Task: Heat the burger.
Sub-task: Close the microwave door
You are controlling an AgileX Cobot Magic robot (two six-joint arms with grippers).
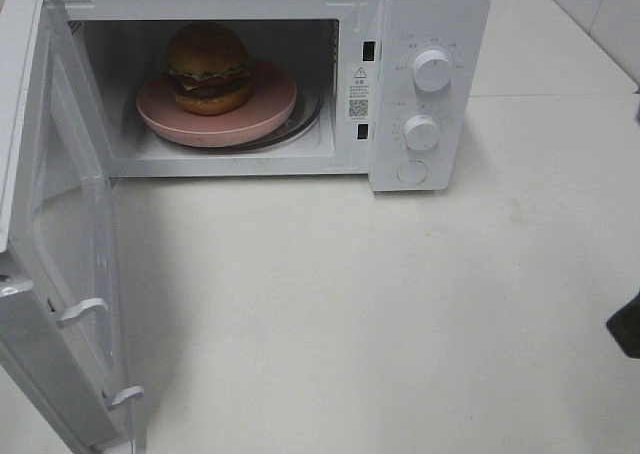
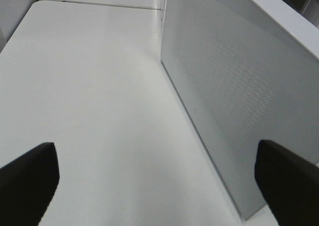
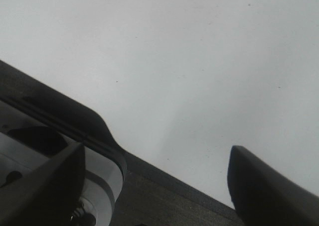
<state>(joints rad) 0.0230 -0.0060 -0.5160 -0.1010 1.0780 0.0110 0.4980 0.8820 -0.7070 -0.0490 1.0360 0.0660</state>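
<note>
The burger (image 1: pixel 208 69) stands on a pink plate (image 1: pixel 262 114) inside the white microwave (image 1: pixel 430 14), on its turntable. The microwave door (image 1: pixel 60 224) hangs wide open at the left. In the left wrist view my left gripper (image 2: pixel 157 181) is open and holds nothing, low over the table beside the door's perforated panel (image 2: pixel 239 101). My right gripper (image 3: pixel 159 186) is also open and holds nothing, above the white table (image 3: pixel 174 61) near a dark edge. In the exterior high view only a dark bit of the right arm (image 1: pixel 627 329) shows at the right border, far from the microwave.
Two white knobs (image 1: pixel 432 70) (image 1: pixel 421 132) and a round button (image 1: pixel 411 172) sit on the microwave's right panel. The door's two latch hooks (image 1: pixel 82 311) stick out toward the table. White tabletop (image 1: pixel 380 314) stretches in front of the microwave.
</note>
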